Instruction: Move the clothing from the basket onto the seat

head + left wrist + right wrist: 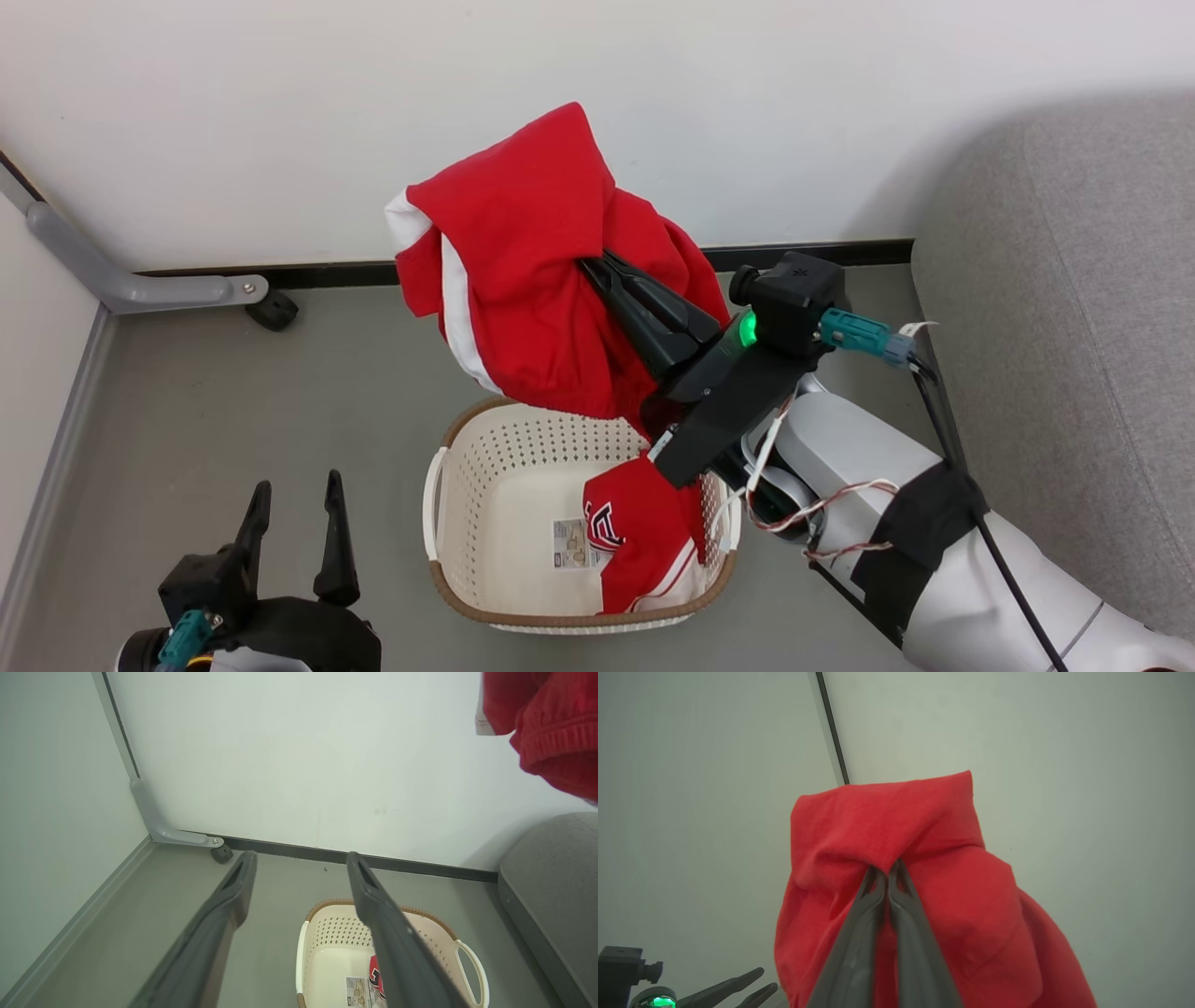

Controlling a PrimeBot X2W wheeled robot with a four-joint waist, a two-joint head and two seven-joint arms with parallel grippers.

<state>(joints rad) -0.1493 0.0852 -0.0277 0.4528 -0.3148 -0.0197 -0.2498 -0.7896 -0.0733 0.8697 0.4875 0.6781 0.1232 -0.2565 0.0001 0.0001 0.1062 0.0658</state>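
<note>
— Peering through the head view, what's hidden?
— Tips of the right gripper (596, 266), buried in a red garment (523, 280) held above the basket (485, 597). A second garment (644, 546) lies inside, its lettering only partly readable. The arm reaches in from lower right, beside the seat (1074, 327).
— Left wrist view?
— The left gripper (301, 856), fingers spread and empty, low near the basket.
— Right wrist view?
— Fingers clamped on red cloth; its lower edge is cut off.

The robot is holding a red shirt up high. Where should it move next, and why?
Probably swing the right gripper rightward, toward the grey seat. It is shut on the red garment, which hangs clear above the basket, and the seat lies on that side.
</note>
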